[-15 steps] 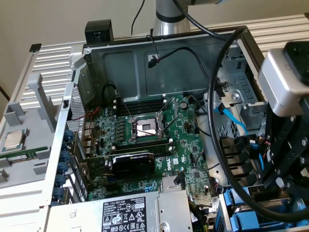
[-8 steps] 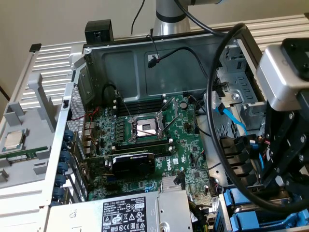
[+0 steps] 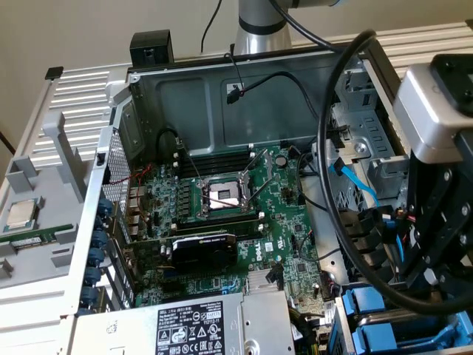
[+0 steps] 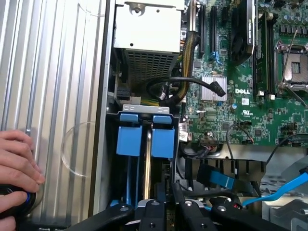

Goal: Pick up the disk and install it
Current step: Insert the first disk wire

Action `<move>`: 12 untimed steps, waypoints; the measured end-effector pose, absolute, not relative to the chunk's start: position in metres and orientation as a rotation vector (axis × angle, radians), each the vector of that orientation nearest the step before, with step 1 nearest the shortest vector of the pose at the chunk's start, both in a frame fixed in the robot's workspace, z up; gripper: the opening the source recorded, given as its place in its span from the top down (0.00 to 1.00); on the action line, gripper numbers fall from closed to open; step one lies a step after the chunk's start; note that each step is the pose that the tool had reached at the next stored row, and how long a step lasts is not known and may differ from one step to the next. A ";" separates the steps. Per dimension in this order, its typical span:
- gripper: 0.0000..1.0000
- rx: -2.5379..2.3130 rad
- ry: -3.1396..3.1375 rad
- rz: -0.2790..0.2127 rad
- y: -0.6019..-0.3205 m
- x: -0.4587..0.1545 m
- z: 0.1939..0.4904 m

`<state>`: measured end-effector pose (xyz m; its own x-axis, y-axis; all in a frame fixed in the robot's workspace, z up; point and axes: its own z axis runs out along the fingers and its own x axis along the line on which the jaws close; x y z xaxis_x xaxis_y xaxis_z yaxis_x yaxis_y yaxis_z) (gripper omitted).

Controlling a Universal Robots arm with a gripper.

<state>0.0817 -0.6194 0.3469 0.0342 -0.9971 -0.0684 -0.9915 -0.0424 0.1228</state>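
The hand [image 3: 432,255] hangs over the drive-bay corner of an open computer case [image 3: 222,92] that lies on the ribbed metal desk [image 4: 53,72]. Whether the hand is open or closed cannot be told: in the wrist view its black linkages [image 4: 169,211] crowd together and hide what lies between them.

The disk [image 4: 163,143] shows only by its blue plastic carrier, seated upright in the bay just ahead of the hand and roughly in line with it. Its silver body and label are hidden down in the bay. A second blue carrier [image 4: 129,139] stands just beside the first, the two separated by a thin metal divider. In the exterior view the same blue carriers [image 3: 369,307] sit just below the hand.

Beyond the bay from the hand lies the green motherboard [image 3: 284,222], with an open processor socket [image 3: 222,196] and a black graphics card [image 3: 203,251]. The grey power supply [image 3: 192,329] sits near the bay at the case edge. A blue ribbon cable [image 3: 362,188] runs along the drive cage close to the hand, and a thick black cable [image 3: 325,155] loops from the arm across the case to the hand.

Well apart from the hand, outside the far wall of the case, a small square processor chip [image 3: 22,214] rests on the desk. In the wrist view a person's fingers [image 4: 19,168] rest on a round black button [image 4: 12,202] on the desk.
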 end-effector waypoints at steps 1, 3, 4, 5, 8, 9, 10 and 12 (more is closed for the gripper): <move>0.83 2.226 -2.147 -0.208 -0.619 0.082 0.347; 0.83 2.218 -2.153 -0.207 -0.619 0.083 0.347; 0.83 2.213 -2.157 -0.207 -0.619 0.083 0.347; 0.83 2.207 -2.160 -0.208 -0.619 0.083 0.347; 0.83 2.191 -2.162 -0.212 -0.619 0.083 0.347; 0.83 2.187 -2.161 -0.211 -0.619 0.083 0.347; 0.83 2.183 -2.159 -0.210 -0.619 0.083 0.347; 0.83 2.178 -2.155 -0.205 -0.617 0.083 0.347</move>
